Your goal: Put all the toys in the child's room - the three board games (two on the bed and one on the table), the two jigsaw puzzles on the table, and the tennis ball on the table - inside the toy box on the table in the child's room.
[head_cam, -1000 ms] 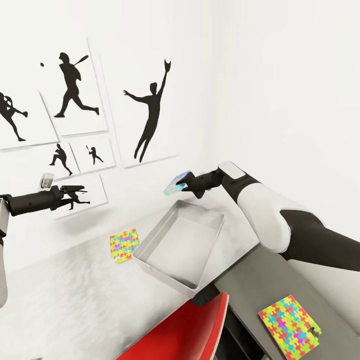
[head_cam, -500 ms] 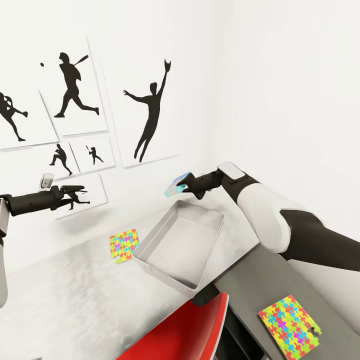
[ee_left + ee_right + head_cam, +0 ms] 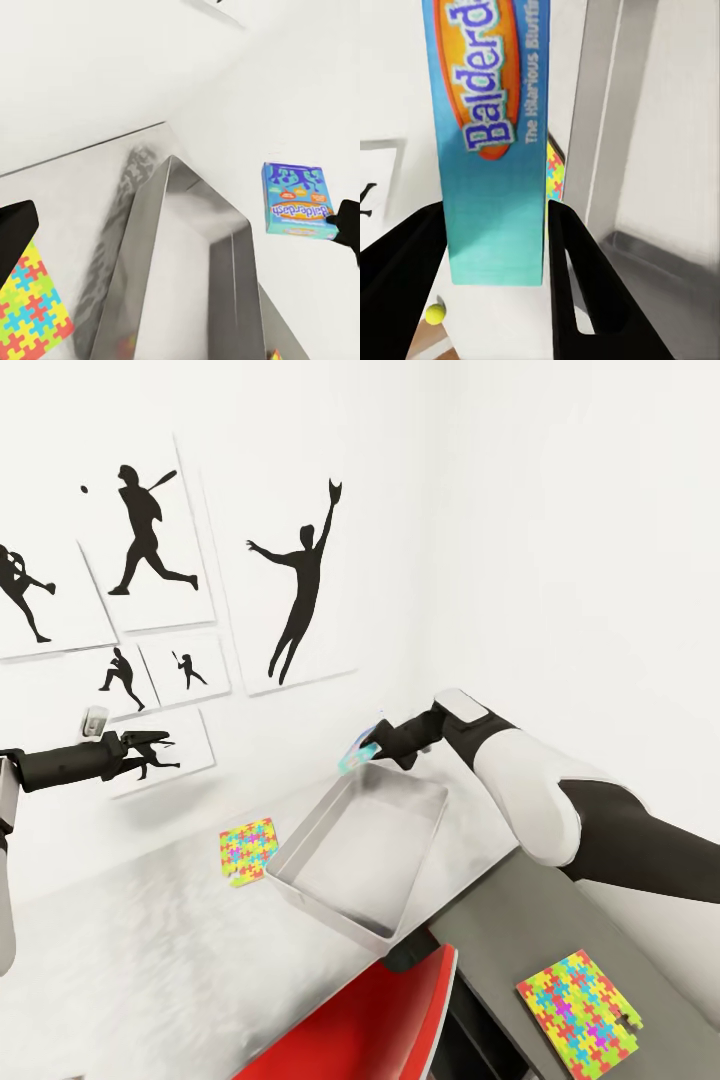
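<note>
Black silhouette posters of baseball players (image 3: 150, 540) hung on the white wall (image 3: 520, 510), a leaping catcher (image 3: 300, 585) rightmost. A red chair (image 3: 370, 1025) stood below, near the camera.

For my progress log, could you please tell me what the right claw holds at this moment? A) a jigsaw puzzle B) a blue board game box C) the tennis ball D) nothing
B: the right claw grips the blue board game box above the far rim of the toy box.

Blue Balderdash board game (image 3: 297, 199) tilted above grey toy box (image 3: 360, 850); two jigsaw puzzles (image 3: 247, 851) (image 3: 583, 1015) flat on table (image 3: 150, 950).
</note>
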Robot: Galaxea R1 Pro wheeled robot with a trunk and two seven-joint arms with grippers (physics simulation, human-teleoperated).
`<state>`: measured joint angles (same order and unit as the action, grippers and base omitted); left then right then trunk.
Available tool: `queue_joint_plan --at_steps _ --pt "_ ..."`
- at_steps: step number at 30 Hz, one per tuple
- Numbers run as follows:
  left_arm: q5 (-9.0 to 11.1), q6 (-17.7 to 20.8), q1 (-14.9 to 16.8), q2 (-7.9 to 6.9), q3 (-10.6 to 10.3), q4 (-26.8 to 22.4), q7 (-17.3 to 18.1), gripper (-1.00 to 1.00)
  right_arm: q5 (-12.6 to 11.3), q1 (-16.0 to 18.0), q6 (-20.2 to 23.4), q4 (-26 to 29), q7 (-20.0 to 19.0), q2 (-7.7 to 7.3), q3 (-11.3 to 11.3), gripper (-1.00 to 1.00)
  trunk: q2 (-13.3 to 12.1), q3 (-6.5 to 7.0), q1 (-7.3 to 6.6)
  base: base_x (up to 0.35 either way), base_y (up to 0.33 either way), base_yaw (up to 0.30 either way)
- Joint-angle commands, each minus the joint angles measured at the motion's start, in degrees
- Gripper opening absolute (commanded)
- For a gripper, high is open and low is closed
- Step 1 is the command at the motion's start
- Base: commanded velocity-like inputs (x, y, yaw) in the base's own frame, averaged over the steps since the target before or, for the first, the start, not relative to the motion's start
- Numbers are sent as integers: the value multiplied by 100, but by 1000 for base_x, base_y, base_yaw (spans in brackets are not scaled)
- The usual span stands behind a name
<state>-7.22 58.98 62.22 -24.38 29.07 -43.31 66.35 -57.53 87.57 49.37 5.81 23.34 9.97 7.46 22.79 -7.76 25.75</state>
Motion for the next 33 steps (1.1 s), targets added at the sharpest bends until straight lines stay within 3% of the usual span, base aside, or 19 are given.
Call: queue_joint_plan --at_steps 1,16,22,33 --pt "-60 43 9 3 20 -2 53 100 -36 -5 7 -16 105 3 63 -100 13 -13 4 0 0 0" --pt "-58 55 9 -3 23 -2 72 100 -6 -44 -8 -289 187 3 63 -100 13 -13 4 0 0 0" --pt "-48 70 9 -5 21 -2 86 100 29 -404 -70 -338 176 3 49 -100 13 -13 4 0 0 0" --pt "-58 78 9 -13 22 -2 89 100 154 -689 -236 -136 14 3 38 -100 13 -13 4 0 0 0"
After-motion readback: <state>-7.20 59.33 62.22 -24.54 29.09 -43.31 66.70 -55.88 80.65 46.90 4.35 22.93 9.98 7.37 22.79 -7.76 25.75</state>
